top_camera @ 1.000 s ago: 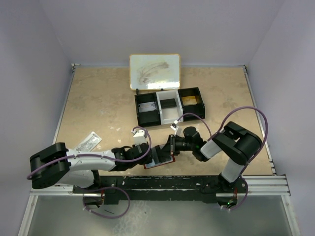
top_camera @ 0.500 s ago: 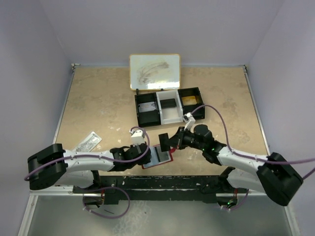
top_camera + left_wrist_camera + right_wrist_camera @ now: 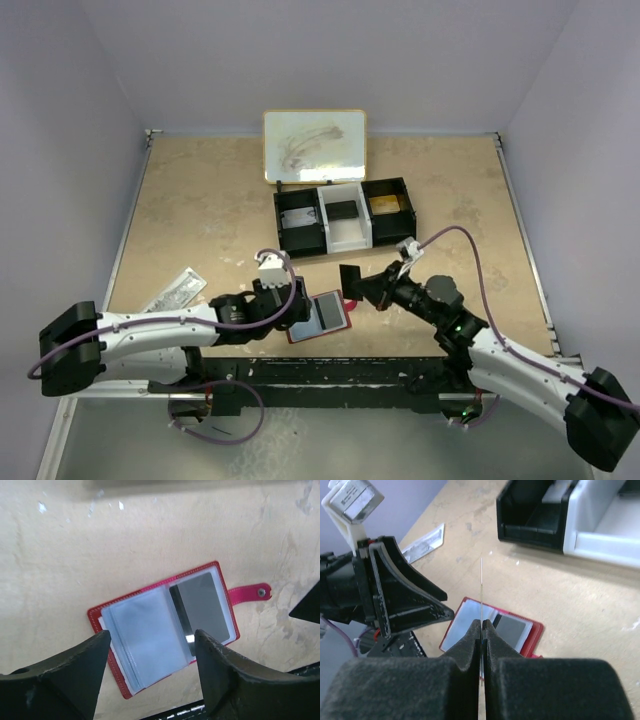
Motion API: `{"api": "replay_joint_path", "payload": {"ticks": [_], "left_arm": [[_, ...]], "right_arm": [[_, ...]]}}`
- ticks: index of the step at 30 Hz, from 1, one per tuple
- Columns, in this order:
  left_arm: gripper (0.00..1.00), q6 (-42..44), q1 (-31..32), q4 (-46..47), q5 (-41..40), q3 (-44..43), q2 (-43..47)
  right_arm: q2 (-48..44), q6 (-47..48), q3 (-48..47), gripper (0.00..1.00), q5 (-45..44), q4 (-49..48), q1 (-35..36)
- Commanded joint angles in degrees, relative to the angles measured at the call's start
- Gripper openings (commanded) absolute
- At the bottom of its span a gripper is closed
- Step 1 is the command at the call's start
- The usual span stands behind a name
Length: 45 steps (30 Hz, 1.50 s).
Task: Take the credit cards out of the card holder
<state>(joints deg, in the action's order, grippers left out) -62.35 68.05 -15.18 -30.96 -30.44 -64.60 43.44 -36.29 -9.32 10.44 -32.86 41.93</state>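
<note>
- Your card holder [image 3: 325, 318] lay open flat at the near edge of the table, with a grey card [image 3: 202, 607] in its right sleeve.
- Your left gripper [image 3: 150, 635] hovered over it, jaws spread, holding nothing.
- Just right and farther, your right gripper [image 3: 481, 625] was clamped on a thin card [image 3: 350, 274]. I judged one card to be out and in need of a drop spot.
- A paper slip [image 3: 172, 290] lay far left.
- The tray [image 3: 296, 245] and whiteboard [image 3: 314, 146] stood beyond, and nothing seemed to block the way.

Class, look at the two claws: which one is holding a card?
The right claw, shut on a thin card seen edge-on from its wrist. The left claw stands open by the red holder, gripping nothing.
</note>
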Motion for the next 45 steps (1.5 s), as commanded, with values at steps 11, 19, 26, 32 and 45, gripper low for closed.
{"api": "replay_joint_path", "payload": {"ticks": [11,19,26,32,45], "left_arm": [[0.69,17.19,-17.60,-22.97,-7.90,-15.76,6.71],[0.70,27.62,-32.67,-24.18,-9.41,-18.62,9.61],[0.70,27.64,-39.31,-22.55,-10.18,-16.46,12.92],[0.70,26.04,-39.31,-23.80,-13.36,-16.49,15.60],[0.72,25.35,-39.31,-25.17,-15.09,-16.82,15.50]], "right_arm": [[-15.73,29.02,-0.36,0.00,3.03,-2.56,-0.18],[-10.61,36.64,-6.20,0.00,-0.21,3.60,-0.14],[-7.94,34.20,-8.05,0.00,-15.35,2.26,-0.35],[1.38,44.29,-15.23,0.00,-11.80,5.03,-2.89],[12.14,46.57,-23.58,0.00,16.21,1.59,-28.40]]}}
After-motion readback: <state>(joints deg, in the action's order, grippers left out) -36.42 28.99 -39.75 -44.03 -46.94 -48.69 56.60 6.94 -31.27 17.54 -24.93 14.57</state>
